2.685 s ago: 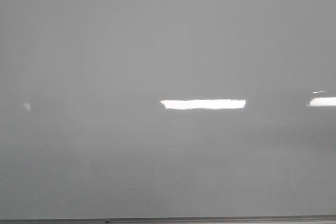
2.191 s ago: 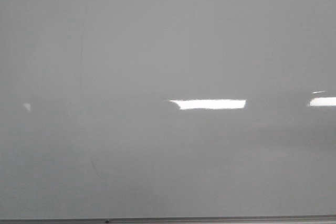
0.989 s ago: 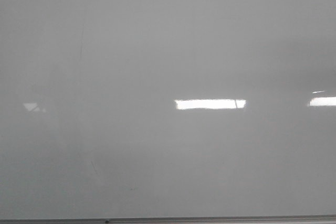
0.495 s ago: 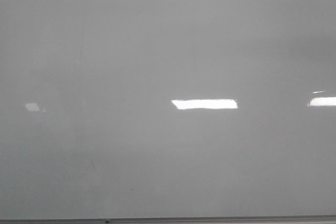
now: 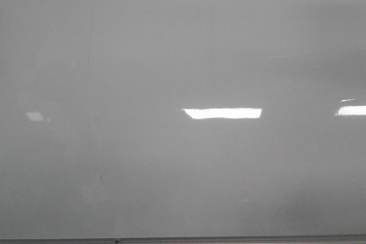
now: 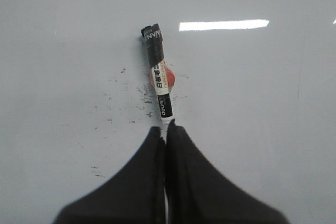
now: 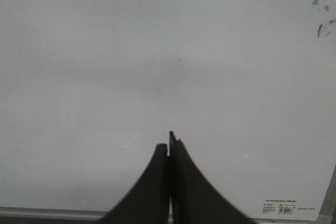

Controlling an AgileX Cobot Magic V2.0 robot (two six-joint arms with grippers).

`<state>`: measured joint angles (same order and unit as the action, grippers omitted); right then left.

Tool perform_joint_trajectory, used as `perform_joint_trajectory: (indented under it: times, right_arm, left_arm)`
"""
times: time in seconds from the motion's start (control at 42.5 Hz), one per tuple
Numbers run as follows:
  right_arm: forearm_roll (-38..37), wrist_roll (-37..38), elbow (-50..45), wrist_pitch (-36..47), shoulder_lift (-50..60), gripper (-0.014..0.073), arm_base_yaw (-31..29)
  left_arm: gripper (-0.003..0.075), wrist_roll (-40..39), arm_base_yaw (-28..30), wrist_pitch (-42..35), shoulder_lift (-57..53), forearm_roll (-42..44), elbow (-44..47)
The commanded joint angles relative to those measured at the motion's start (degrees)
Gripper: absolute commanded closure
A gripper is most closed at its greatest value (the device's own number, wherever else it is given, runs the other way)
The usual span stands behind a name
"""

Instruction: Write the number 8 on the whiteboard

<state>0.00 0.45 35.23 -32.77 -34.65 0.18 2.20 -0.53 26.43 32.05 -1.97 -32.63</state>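
Note:
The whiteboard (image 5: 183,55) fills the front view, glossy pale grey with bright light reflections; no number 8 shows on it in any view. Neither gripper shows in the front view. In the left wrist view my left gripper (image 6: 166,128) is shut and empty below a black and white marker (image 6: 157,74), which lies flat on the whiteboard past the fingertips; its black end points up in the view. In the right wrist view my right gripper (image 7: 169,143) is shut and empty in front of the whiteboard (image 7: 105,77).
A thin grey bottom edge (image 5: 229,238) runs along the board. Small black specks (image 6: 123,95) dot the board beside the marker. Dark smudges (image 7: 324,11) sit at one corner of the right wrist view, and a small label (image 7: 281,206) near the board's edge.
Only the light reflections on the board shift a little in the front view; no mark appears.

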Motion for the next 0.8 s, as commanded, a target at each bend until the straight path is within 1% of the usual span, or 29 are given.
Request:
perform_joint_trajectory:
  times: [0.0, 0.047, 0.071, 0.094, 0.141, 0.188, 0.236, 0.259, 0.283, 0.33, 0.377, 0.777]
  right_arm:
    - [0.0, -2.3, 1.5, 3.0, -0.9, 0.0565, 0.1]
    - [0.0, -2.3, 1.5, 2.8, -0.8, 0.0485, 0.1]
    - [0.0, -2.3, 1.5, 2.7, -0.8, 0.0421, 0.1]
    - [0.0, -2.3, 1.5, 2.6, -0.8, 0.0388, 0.1]
    - [0.0, -2.3, 1.5, 2.5, -0.8, 0.0242, 0.1]
    - [0.0, -2.3, 1.5, 2.5, -0.8, 0.0140, 0.1]
    - [0.0, -2.3, 1.5, 2.5, -0.8, 0.0054, 0.1]
    - [0.0, -2.3, 1.5, 2.5, -0.8, 0.0036, 0.1]
    - [0.0, -2.3, 1.5, 2.5, -0.8, 0.0011, 0.1]
    - [0.0, -2.3, 1.5, 2.5, -0.8, -0.0005, 0.1]
    - [0.0, -2.3, 1.5, 2.5, -0.8, 0.0000, 0.1]
    - [0.0, -2.3, 1.5, 2.5, -0.8, 0.0002, 0.1]
  left_arm:
    - [0.0739, -0.2, 0.2, -4.4, 1.8, -0.6, -1.6]
    - [0.0725, -0.2, 0.2, -4.0, 2.6, -0.6, -1.6]
    - [0.0700, -0.2, 0.2, -3.9, 3.0, -0.6, -1.6]
    - [0.0683, -0.2, 0.2, -3.6, 3.5, -0.6, -1.6]
    - [0.0589, -0.2, 0.2, -3.6, 4.6, -0.6, -1.6]
    - [0.0501, -0.2, 0.2, -3.6, 5.7, -0.6, -1.6]
    - [0.0407, -0.2, 0.2, -3.6, 6.6, -0.7, -1.7]
    - [0.0346, -0.2, 0.2, -3.6, 7.3, -0.7, -1.7]
    - [0.0306, -0.2, 0.2, -3.7, 7.7, -0.7, -1.7]
    - [0.0244, -0.2, 0.2, -3.8, 8.9, -1.1, -1.8]
    - [0.0208, -0.2, 0.2, -3.8, 10.1, -1.5, -2.1]
    - [0.0209, -0.2, 0.2, -4.2, 27.0, -2.5, -10.3]
